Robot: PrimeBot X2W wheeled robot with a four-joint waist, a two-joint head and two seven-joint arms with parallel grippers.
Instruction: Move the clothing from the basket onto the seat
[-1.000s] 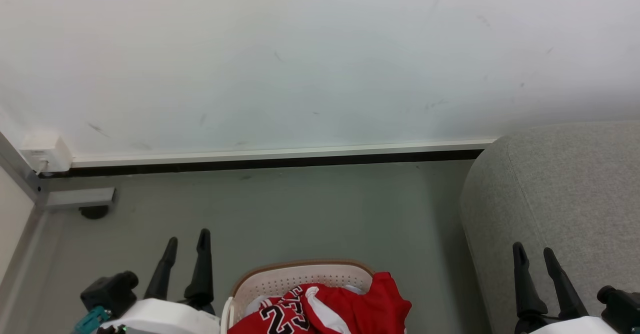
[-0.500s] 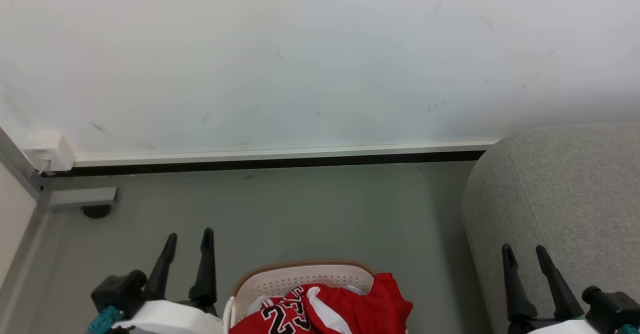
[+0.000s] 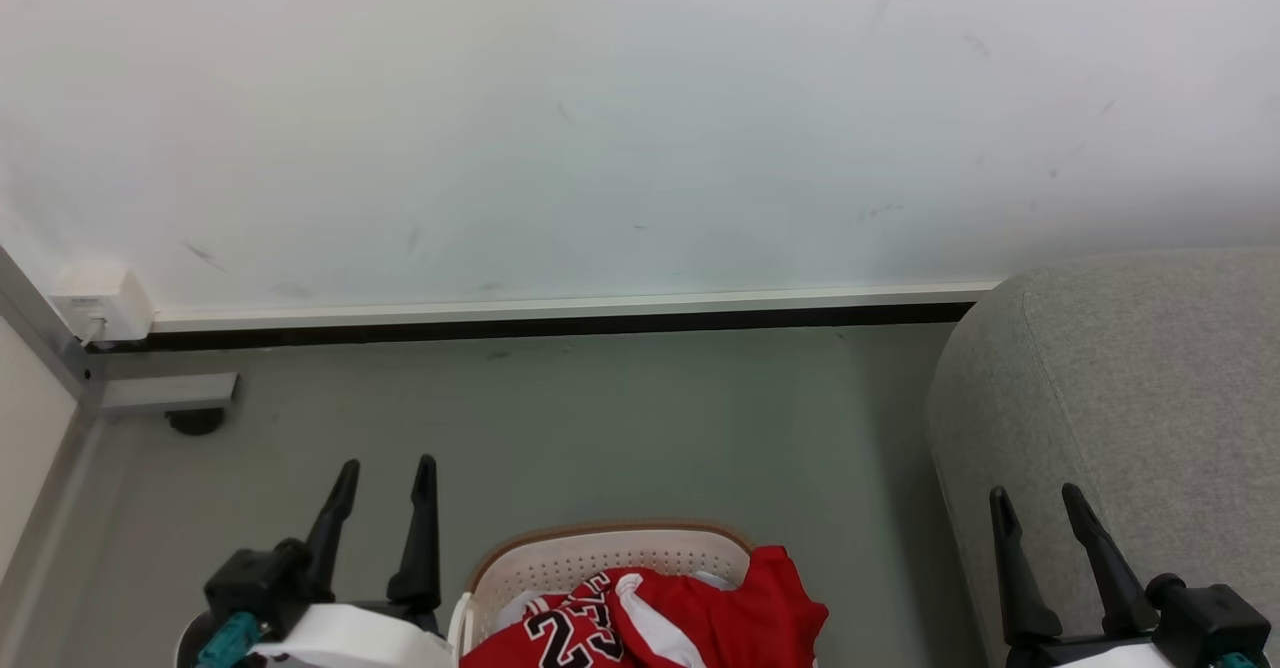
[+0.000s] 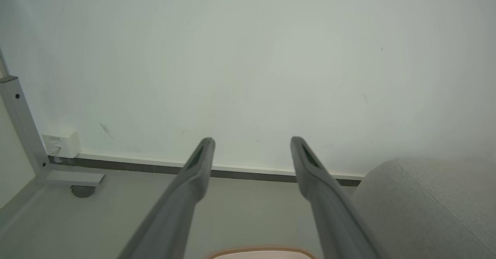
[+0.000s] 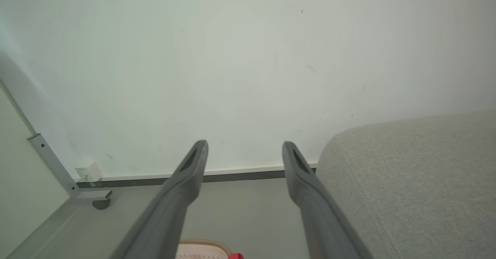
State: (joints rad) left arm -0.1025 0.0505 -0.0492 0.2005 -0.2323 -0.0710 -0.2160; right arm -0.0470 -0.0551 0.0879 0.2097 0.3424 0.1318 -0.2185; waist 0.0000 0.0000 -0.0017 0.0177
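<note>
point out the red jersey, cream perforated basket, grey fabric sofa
red jersey (image 3: 770, 608), head view, right fold
cream perforated basket (image 3: 600, 556), head view, far wall
grey fabric sofa (image 3: 1150, 378), head view, top surface

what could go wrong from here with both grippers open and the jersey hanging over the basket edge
1. The red jersey hangs over the right side of the basket; a careless grab might let it slide onto the floor.
2. Lifting the bunched cloth may catch the rim and drag or tip the basket.
3. The right gripper shows against the side of the sofa; swinging across, it could brush the upholstery.
</note>
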